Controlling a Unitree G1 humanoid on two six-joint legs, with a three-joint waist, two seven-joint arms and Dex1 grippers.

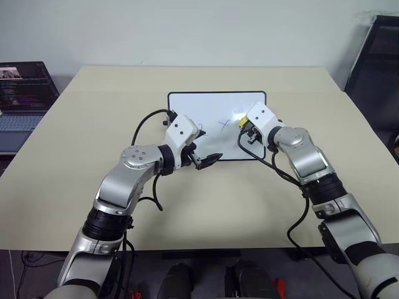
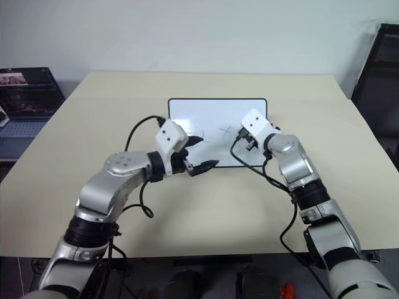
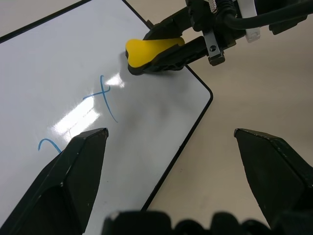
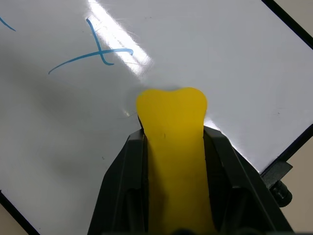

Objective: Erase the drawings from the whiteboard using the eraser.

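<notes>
Right wrist view: eraser point(image 4: 172, 142) between right claw point(image 4: 173, 161) fingers.

Silver-grey arms with white wrist housings, black joints, looping black cables point(image 1: 144, 124).

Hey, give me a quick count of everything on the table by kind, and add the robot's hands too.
Whiteboard: 1
Eraser: 1, yellow, held in the right hand
Blue marks: 2 showing, an x and a curl
Hands: 2, the left hand is open
Total: 6
</notes>
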